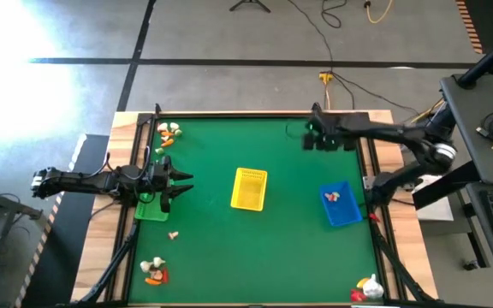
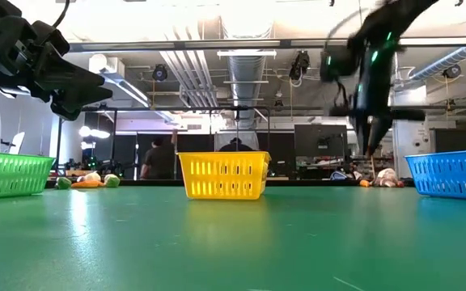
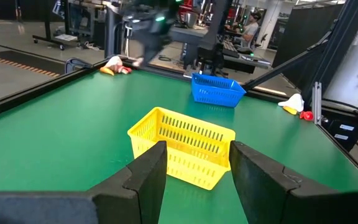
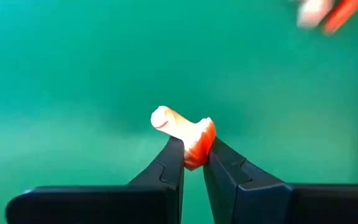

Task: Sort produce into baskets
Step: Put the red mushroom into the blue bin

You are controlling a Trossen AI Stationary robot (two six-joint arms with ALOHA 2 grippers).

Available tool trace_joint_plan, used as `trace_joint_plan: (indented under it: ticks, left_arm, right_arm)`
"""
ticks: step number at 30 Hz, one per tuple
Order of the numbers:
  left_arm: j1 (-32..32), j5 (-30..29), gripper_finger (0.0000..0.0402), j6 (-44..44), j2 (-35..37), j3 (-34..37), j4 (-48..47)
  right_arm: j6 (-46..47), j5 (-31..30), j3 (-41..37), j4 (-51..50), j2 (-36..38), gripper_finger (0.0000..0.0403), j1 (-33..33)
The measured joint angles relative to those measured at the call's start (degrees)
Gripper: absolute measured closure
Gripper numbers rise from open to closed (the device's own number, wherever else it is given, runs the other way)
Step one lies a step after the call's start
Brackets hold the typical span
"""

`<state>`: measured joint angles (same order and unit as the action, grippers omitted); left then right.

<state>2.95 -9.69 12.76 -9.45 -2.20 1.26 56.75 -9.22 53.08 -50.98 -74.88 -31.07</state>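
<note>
Right wrist view: the right gripper [image 4: 193, 163] has its two dark fingers pinched on a small red-and-white toy mushroom [image 4: 185, 138], the cream stem sticking out sideways above the fingertips, over green table surface.
Right gripper position: raised over the far right part of the green table [image 1: 229, 257], near the far edge, seen from above at [image 1: 319, 137].
Left gripper: [image 1: 178, 184] hangs over the green basket [image 1: 151, 208] at the table's left side; in its wrist view the fingers [image 3: 151, 174] stand apart with nothing between them.
Yellow basket: [image 1: 249, 188] sits mid-table, between the other two, its contents not visible.
Blue basket: [image 1: 339, 204] sits toward the right edge, with small red-and-white pieces [image 1: 333, 196] inside.
Loose produce, far left corner: a cluster of orange, white and green pieces [image 1: 168, 133].
Loose produce, near left: a group of white and orange pieces [image 1: 153, 270], plus a single pale piece [image 1: 173, 233] just on the near side of the green basket.
Loose produce, near right corner: white, yellow and red pieces [image 1: 368, 287] at the table's edge.
Low view: a person [image 2: 158, 158] stands in the room behind the table.
</note>
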Motion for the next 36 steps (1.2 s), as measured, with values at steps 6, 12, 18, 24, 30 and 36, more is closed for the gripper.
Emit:
trace_joint_plan:
  ticks: [6, 12, 18, 24, 30, 36]
  left_arm:
    - [0.0, 0.0, 0.0243, 0.0, 0.0, 0.0, 0.0]
    - [0.0, 0.0, 0.0243, 0.0, 0.0, 0.0, 0.0]
    - [0.0, 0.0, 0.0243, 0.0, 0.0, 0.0, 0.0]
    - [0.0, 0.0, 0.0243, 0.0, 0.0, 0.0, 0.0]
    - [0.0, 0.0, 0.0243, 0.0, 0.0, 0.0, 0.0]
    - [0.0, 0.0, 0.0243, 0.0, -0.1, 0.0, 0.0]
  right_arm:
    - [16.6, 7.2, 0.0, -9.3, 9.6, 0.0368, 20.7]
    - [33.9, 9.1, -0.2, -20.6, 11.8, 0.0366, 34.4]
    - [32.8, 11.1, -5.1, -20.7, 9.0, 0.0366, 34.3]
    - [29.9, 10.6, -11.9, -20.5, 7.5, 0.0365, 30.9]
    - [29.5, 6.1, -11.9, -18.3, 7.2, 0.0354, 29.5]
    - [28.2, 5.2, -12.4, -16.9, 6.3, 0.0328, 28.7]
